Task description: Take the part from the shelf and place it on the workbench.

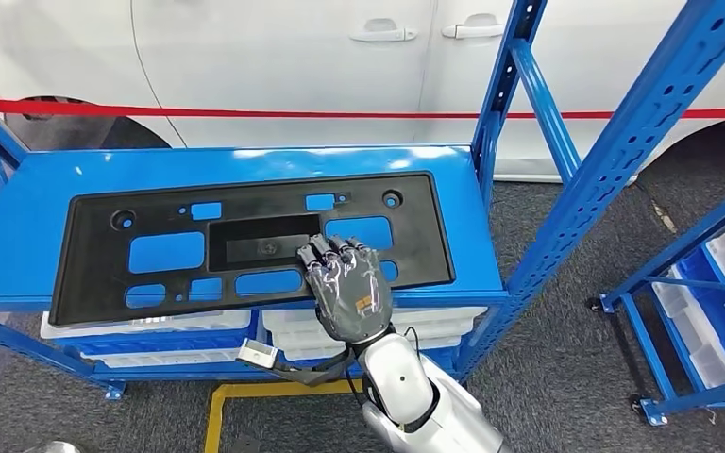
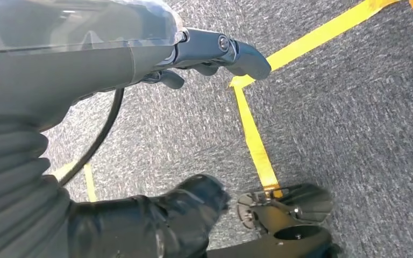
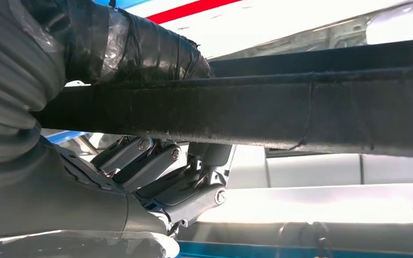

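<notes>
- Your left hand [image 2: 215,54] hung over the grey carpet and its yellow tape line [image 2: 255,142], well apart from the shelf; its fingers curled in around nothing, so it was clenched on empty air.
- The part [image 1: 151,255], a long black plastic panel with cut-outs, was held up over the shelf's blue top [image 1: 19,236], running from near the left edge almost to the right front corner, its long side along the front edge.
- Your right hand [image 1: 347,288] sat at the front edge near the panel's right end, fingers laid over the top face. In the right wrist view the thumb [image 3: 140,48] lay on one face of the panel's edge [image 3: 312,115] and the fingers [image 3: 156,166] on the other, so I judged it was grasping the panel, though how firmly I could not tell.
- The risk, as I saw it: you held a long panel by one end. Lifted from there, the far left end could sag or swing, twist in the grip and slip out.
- The blue upright [image 1: 500,85] at the right rear corner and the slanted post [image 1: 623,151] stood close by; a swinging panel could knock them.
- The white car [image 1: 274,57] behind the red tape [image 1: 245,113] was near enough to be struck too.
</notes>
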`<state>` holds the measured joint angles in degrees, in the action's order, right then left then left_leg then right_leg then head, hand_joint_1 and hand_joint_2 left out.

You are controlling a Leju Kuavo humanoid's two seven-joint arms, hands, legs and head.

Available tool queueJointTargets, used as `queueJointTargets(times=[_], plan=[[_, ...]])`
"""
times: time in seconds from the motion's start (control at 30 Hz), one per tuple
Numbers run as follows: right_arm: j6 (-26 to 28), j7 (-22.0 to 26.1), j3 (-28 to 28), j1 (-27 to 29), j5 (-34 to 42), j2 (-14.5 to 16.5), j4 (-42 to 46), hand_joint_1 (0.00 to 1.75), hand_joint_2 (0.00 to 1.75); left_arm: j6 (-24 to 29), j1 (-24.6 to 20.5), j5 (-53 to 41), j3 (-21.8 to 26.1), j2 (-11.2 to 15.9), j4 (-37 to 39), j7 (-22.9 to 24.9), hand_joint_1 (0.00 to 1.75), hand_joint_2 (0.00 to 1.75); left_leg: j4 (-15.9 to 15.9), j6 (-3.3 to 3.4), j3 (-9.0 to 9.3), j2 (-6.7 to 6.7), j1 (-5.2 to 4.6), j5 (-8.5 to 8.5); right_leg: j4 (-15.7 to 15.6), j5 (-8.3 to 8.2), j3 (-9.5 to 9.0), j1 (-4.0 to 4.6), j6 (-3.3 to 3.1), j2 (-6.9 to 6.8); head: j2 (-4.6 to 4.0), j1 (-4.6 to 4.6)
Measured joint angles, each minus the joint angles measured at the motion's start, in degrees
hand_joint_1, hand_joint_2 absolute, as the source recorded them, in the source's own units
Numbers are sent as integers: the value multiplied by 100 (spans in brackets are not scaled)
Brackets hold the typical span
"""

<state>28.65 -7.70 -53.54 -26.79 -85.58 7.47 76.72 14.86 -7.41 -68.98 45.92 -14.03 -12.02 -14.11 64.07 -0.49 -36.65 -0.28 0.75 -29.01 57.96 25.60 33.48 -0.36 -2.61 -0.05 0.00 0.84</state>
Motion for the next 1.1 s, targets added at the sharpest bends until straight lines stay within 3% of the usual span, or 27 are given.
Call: queueJointTargets(times=[0.07,0.1,0.13,0.17,0.23,0.3,0.4,0.43,0.5,0.57,0.6,0.63,0.67,0.73,0.8,0.87,0.93,1.0,1.07,1.1], plan=[[7,-3,20,6,9,-2,-12,175,175,26,5,1,1,1,0,8,0,175,760,-40,-353,2,14,-339,9,-2,9,3,-15,-6,0,-3],[7,-3,27,11,13,-3,-20,175,175,33,9,1,1,2,0,13,0,175,986,-54,-464,2,19,-388,20,1,16,5,-15,-4,0,-3],[8,-3,32,14,15,-4,-26,175,175,40,12,1,1,2,0,17,0,175,991,-63,-470,2,24,-323,35,6,22,5,-12,0,0,-3],[9,-3,40,16,19,-4,-28,175,175,49,12,1,1,4,0,21,0,175,762,-65,-359,3,30,-156,55,16,26,4,-4,7,0,-3],[16,-3,66,13,26,-5,-27,175,175,70,2,1,3,9,0,32,0,175,-32,-49,34,4,31,211,108,49,36,14,30,17,0,-3],[23,-2,95,6,46,-5,-27,175,175,90,-10,2,10,13,0,47,0,175,-495,2,253,-6,14,354,153,67,60,35,79,21,0,-1],[34,22,122,0,106,-6,-26,175,175,108,-7,11,24,14,0,61,0,175,-546,96,247,-11,9,383,168,64,79,33,158,23,0,1],[38,35,131,-4,128,-7,-25,175,175,112,-9,14,28,13,0,64,0,175,-566,138,245,-6,18,408,233,130,106,26,186,24,0,4],[49,63,155,-12,170,-10,-25,175,175,117,-19,19,36,9,0,69,0,175,-600,210,224,5,36,452,674,447,292,8,237,25,0,8],[57,81,173,-15,198,-23,-25,175,175,118,-20,24,46,9,0,73,0,175,-594,241,176,12,34,478,1406,828,600,-1,272,23,0,8],[57,84,176,-12,207,-33,-26,175,175,118,-18,28,51,9,0,76,0,175,-586,244,151,15,32,491,1663,916,697,-4,280,22,0,9],[57,85,179,-11,216,-43,-26,175,175,118,-15,32,55,9,0,79,0,175,-577,241,128,17,32,503,1719,896,695,-5,279,22,0,9],[57,85,182,-11,224,-50,-26,175,175,118,-13,35,58,8,0,81,0,175,-568,233,111,16,32,515,1538,773,572,-5,266,21,0,9],[57,89,187,-21,243,-54,-25,175,175,118,-13,35,60,3,0,82,0,175,-556,202,93,10,29,539,752,448,119,4,218,22,0,9],[58,98,192,-34,268,-54,-17,175,175,118,-17,36,62,-1,0,81,0,175,-546,147,73,8,13,572,212,286,-149,34,175,25,0,7],[60,102,200,-37,292,-54,-7,175,175,118,-18,40,64,-1,0,78,0,175,-558,75,53,10,2,618,137,243,-144,62,134,31,0,7],[60,100,215,-39,303,-54,1,175,175,118,-13,45,67,0,0,76,0,175,-533,6,19,12,14,588,98,168,-119,36,60,23,0,8],[62,100,223,-47,305,-52,8,175,175,118,-9,46,68,0,0,76,0,175,-165,-49,-137,13,29,273,56,82,-68,8,-15,4,0,1],[64,102,224,-46,311,-53,12,175,175,118,-7,48,68,1,0,76,0,175,582,-92,-406,13,35,-192,66,22,25,23,-51,-8,0,-4],[64,103,224,-41,317,-54,13,175,175,118,-3,49,68,1,0,76,0,175,893,-106,-495,13,36,-337,78,-6,76,32,-55,-12,0,-4]])
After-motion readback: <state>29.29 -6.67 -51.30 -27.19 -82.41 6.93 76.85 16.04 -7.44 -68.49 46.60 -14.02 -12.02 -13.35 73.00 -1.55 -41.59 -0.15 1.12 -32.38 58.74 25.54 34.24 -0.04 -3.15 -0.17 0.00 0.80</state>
